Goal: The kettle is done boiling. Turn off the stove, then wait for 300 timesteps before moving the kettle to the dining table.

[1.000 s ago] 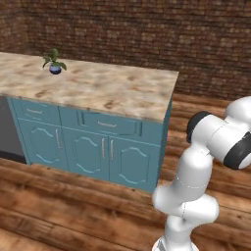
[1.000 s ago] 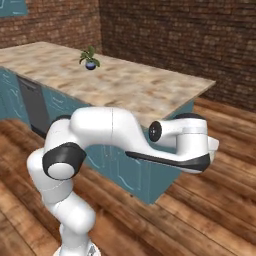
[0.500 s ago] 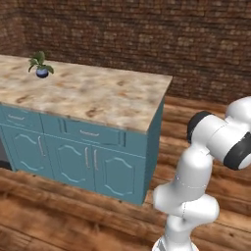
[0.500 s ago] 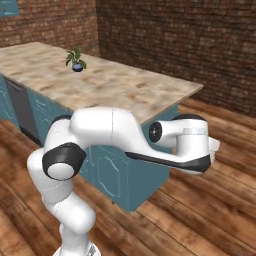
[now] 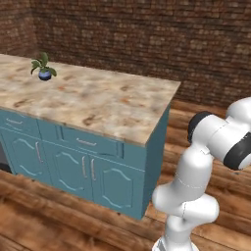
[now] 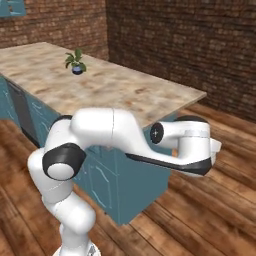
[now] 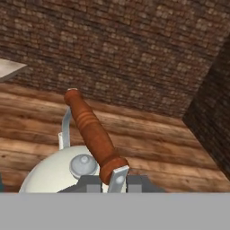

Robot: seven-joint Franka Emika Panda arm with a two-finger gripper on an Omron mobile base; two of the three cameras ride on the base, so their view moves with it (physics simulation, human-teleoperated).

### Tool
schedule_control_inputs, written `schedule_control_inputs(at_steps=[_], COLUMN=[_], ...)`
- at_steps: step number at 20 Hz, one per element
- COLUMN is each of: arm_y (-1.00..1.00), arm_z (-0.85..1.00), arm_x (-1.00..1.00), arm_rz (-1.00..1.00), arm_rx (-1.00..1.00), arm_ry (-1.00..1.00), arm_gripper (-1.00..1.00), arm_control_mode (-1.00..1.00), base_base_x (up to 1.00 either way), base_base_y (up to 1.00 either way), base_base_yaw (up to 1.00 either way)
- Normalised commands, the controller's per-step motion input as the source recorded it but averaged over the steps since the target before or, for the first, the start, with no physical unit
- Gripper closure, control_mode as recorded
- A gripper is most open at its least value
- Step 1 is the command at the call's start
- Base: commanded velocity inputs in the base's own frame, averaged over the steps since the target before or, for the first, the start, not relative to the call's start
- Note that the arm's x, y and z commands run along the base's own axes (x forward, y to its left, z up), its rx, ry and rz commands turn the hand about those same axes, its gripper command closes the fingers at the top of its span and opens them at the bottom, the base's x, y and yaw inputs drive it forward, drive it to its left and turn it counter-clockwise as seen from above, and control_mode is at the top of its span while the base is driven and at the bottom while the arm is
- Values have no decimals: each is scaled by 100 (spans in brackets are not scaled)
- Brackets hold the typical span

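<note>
From the hand view I have the claw (image 7: 109, 182) clenched on the brown-orange ribbed grip of the small white round kettle (image 7: 54, 173), its two dark tips pinched against the near end of that grip at the bottom of the picture. The kettle hangs right under the hand: its domed white lid with a small grey knob (image 7: 83, 164) sits just left of the grip, and a thin pale strut of the handle rises from the lid toward the far end of the grip (the grip runs up and to the left in this tilted view). Past the kettle I see wood plank floor (image 7: 148, 143) and a dark brick wall (image 7: 126, 49).

In the right base view my white arm (image 6: 110, 135) reaches out level to the right, the hand end (image 6: 195, 147) hanging over the plank floor, off the corner of the surface.

That surface is the long counter with a beige-brown marbled stone top (image 5: 98, 100) and teal panelled cabinet doors (image 5: 73, 166) below, with a plain teal end panel at its right end. I cannot say from here whether it is the dining table. Far back on its top stands a small green plant in a blue pot (image 5: 44, 68), well apart from the arm; the same plant (image 6: 76, 61) shows in the right base view.
</note>
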Motion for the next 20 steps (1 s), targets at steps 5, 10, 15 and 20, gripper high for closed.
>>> schedule_control_inputs(at_steps=[5, 10, 15, 20], arm_y=[0, 0, 0, 0], arm_z=[0, 0, 0, 0], arm_x=[0, 0, 0, 0], arm_rz=[0, 0, 0, 0], arm_rx=[0, 0, 0, 0], arm_ry=[0, 0, 0, 0], arm_gripper=[100, 100, 100, 100], arm_control_mode=[100, 100, 100, 100], base_base_x=[27, 17, 3, 0], base_base_y=[-50, -64, -81, -81], base_base_yaw=[25, 27, 31, 36])
